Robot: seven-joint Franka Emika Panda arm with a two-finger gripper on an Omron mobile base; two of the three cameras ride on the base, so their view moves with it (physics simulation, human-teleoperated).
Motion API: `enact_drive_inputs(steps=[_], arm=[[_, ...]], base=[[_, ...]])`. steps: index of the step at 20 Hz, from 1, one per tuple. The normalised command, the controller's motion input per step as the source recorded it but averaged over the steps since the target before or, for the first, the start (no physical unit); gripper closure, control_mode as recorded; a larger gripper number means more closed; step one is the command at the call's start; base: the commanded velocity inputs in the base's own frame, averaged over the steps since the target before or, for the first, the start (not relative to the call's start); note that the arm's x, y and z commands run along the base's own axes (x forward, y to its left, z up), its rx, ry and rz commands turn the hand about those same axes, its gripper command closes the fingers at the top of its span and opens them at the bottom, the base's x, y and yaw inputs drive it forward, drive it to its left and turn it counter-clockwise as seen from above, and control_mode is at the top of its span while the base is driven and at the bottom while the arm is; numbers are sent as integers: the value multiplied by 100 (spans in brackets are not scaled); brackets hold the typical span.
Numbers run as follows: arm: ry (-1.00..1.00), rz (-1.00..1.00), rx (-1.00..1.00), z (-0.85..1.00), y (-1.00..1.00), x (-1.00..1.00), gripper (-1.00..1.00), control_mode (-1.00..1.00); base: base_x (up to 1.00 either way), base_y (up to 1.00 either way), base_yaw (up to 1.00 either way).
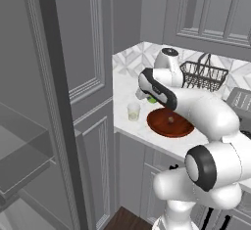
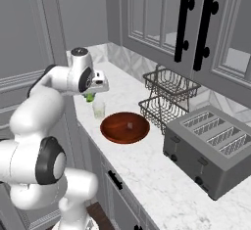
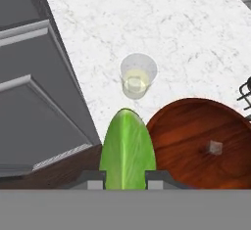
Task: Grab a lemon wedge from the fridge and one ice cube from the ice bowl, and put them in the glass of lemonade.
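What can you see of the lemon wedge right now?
The lemon wedge is yellow-green, smooth-skinned and pointed at its tip. It is clamped between the two dark fingers, tip pointing away from the hand. It hangs above the marble counter, short of the glass of lemonade and beside the ice bowl, touching neither.

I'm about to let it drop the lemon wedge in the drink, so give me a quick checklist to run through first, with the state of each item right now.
1. Lemon wedge held between the fingers: ok.
2. Glass of lemonade upright on the counter: ok.
3. Wedge directly over the glass mouth: not ok; in the hand view the glass sits ahead of the wedge.
4. Path to the glass free of obstacles: ok; the ice bowl lies beside it, apart.
5. Ice cube waiting in the bowl: ok.
6. Height above the rim: cannot tell.
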Motion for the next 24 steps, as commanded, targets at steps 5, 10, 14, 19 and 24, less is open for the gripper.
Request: enact_drive_inputs(steps=[5, 10, 14, 19, 24], arm=[[0, 2, 0, -3, -3, 33, 100, -100], [0, 4, 0, -1, -1, 24, 100, -100], [4, 1, -2, -18, 0, 14, 100, -100], [4, 2, -4, -30, 0, 4, 100, -100], [0, 1, -1, -21, 0, 14, 100, -100]], base=[[0, 0, 0], [0, 0, 0], [0, 0, 0], [0, 0, 0], [0, 0, 0]])
